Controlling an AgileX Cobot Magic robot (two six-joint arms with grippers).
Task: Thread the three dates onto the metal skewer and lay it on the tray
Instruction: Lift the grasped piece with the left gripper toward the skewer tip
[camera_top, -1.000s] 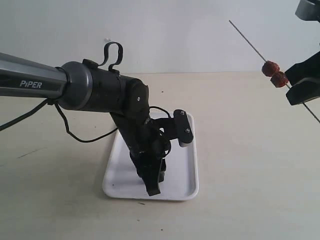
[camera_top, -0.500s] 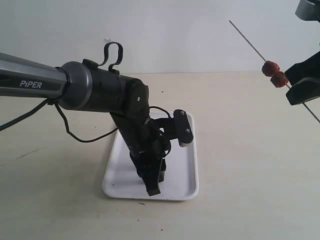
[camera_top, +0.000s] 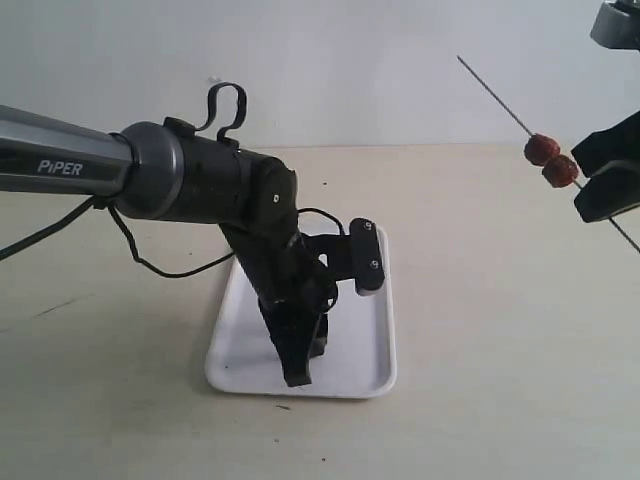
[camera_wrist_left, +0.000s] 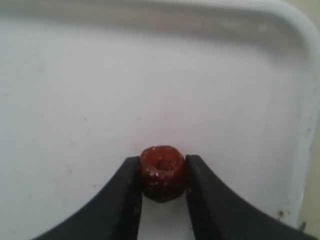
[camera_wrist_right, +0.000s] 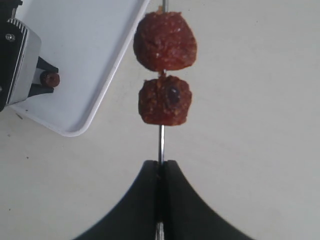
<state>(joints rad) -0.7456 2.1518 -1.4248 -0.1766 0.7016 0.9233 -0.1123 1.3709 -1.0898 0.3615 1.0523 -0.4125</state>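
The only writing that can be read is the brand word "PiPER", printed in white letters on the silver-grey cylindrical metal forearm tube (camera_top: 60, 150) of the left arm, as seen in the exterior view. All the letters are capitals except a small "i", set in a slightly slanted sans-serif face. The word runs along the length of the tube, upright to the camera, a short way before the tube meets the dark grey rounded joint housing (camera_top: 155, 185).
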